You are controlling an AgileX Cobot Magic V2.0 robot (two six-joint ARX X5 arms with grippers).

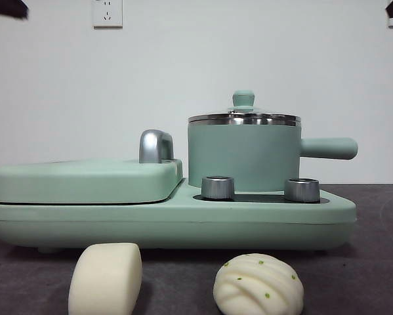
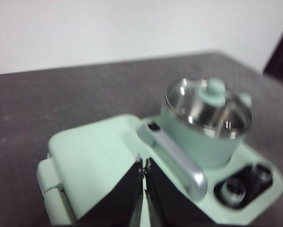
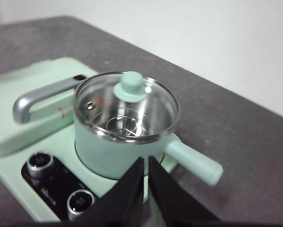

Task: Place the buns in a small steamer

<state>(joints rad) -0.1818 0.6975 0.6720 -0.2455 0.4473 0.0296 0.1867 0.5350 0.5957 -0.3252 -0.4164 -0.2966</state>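
Observation:
A smooth cylinder-like white bun [image 1: 105, 278] lies on the dark table in front of the appliance, at the left. A round pleated bun with green flecks [image 1: 258, 285] lies to its right. The small mint-green steamer [image 1: 243, 154] stands on the right side of the appliance base, its glass lid with a green knob [image 1: 243, 100] on, its handle [image 1: 329, 148] pointing right. It also shows in the left wrist view [image 2: 205, 120] and the right wrist view [image 3: 124, 125]. My left gripper [image 2: 143, 163] is shut and empty, high above the griddle cover. My right gripper [image 3: 146, 163] is shut and empty, high above the steamer. The buns are out of both wrist views.
The flat mint-green griddle cover [image 1: 84, 180] with a chrome handle [image 1: 155, 146] fills the appliance's left side. Two steel knobs [image 1: 218, 187] sit on the black panel in front of the steamer. A wall socket [image 1: 107, 13] is on the white wall behind.

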